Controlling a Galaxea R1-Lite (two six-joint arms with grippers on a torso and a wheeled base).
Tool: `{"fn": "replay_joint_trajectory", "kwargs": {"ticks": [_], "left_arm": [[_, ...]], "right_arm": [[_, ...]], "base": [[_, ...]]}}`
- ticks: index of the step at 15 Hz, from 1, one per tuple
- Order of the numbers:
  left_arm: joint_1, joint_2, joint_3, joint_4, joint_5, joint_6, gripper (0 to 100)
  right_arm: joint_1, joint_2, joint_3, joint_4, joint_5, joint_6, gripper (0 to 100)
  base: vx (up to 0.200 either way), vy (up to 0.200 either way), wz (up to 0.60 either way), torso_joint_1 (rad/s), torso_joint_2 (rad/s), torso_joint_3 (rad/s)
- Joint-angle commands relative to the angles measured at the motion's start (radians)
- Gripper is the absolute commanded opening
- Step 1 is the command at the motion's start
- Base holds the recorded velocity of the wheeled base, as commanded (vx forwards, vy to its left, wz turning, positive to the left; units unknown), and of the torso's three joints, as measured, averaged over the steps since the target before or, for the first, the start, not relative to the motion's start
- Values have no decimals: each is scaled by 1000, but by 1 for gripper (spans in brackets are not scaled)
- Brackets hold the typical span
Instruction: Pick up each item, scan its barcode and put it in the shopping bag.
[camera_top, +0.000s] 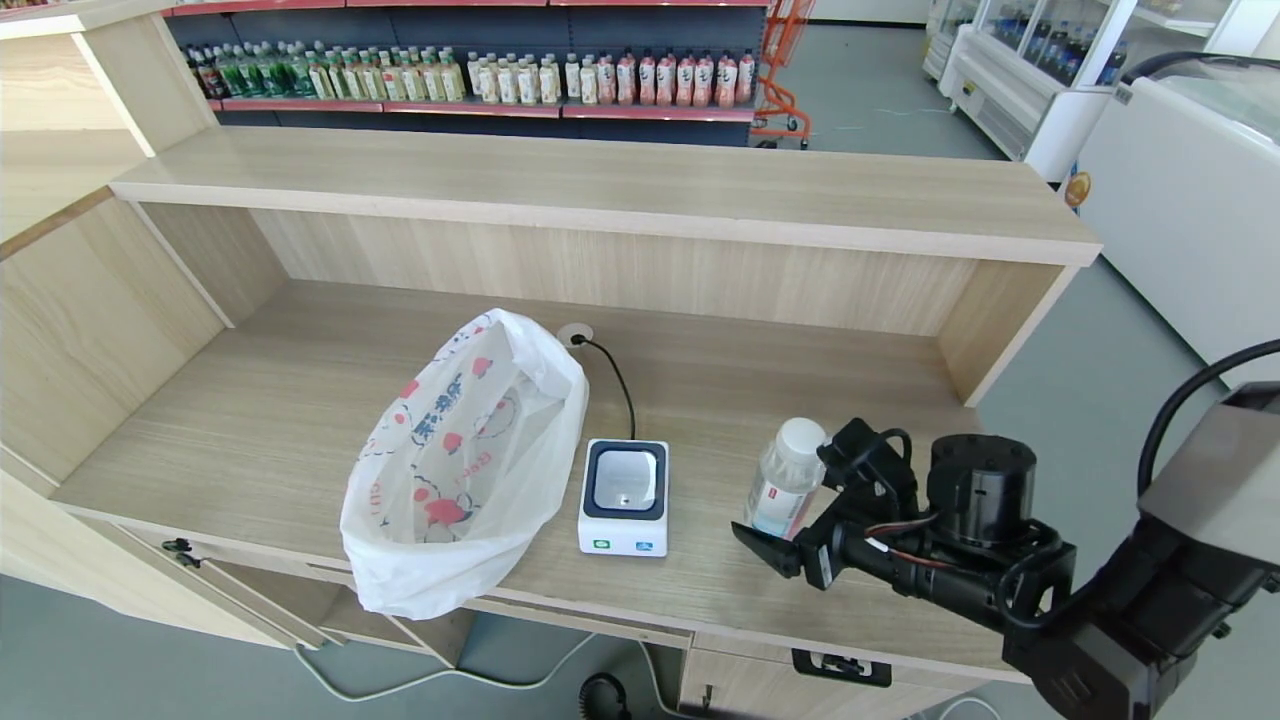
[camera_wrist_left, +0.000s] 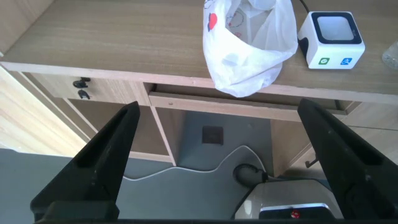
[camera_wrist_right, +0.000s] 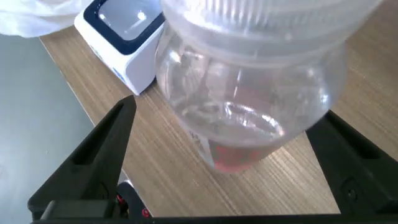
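A clear water bottle (camera_top: 787, 478) with a white cap and a red-and-white label stands upright on the wooden counter (camera_top: 300, 400), right of the white barcode scanner (camera_top: 625, 497). My right gripper (camera_top: 790, 497) is open, one finger on each side of the bottle. In the right wrist view the bottle (camera_wrist_right: 249, 93) sits close between the fingers (camera_wrist_right: 93, 168), with the scanner (camera_wrist_right: 124, 37) beyond. A white printed shopping bag (camera_top: 460, 470) stands open left of the scanner. My left gripper (camera_wrist_left: 219, 109) is open and holds nothing, raised in front of the counter edge, facing the bag (camera_wrist_left: 249, 43).
A black cable (camera_top: 615, 380) runs from the scanner to a hole in the counter. A raised wooden shelf (camera_top: 600, 190) walls the back and sides. A drawer front with a lock (camera_wrist_left: 81, 87) lies under the counter. White freezers (camera_top: 1180, 180) stand to the right.
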Motion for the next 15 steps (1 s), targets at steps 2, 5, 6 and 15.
{"fn": "replay_joint_trajectory", "kwargs": {"ticks": [2,5,6,15], "left_arm": [[0,0,0,0,0,0,100],[0,0,0,0,0,0,100],[0,0,0,0,0,0,100],[0,0,0,0,0,0,100]], "right_arm": [[3,91,-40,-88,0,25,100],[22,136,-54,-136,0,34,100],[26,143,-57,-136,2,36,100],[26,182,-119,-180,0,34,0]], "base": [[0,0,0,0,0,0],[0,0,0,0,0,0],[0,0,0,0,0,0],[0,0,0,0,0,0]]}}
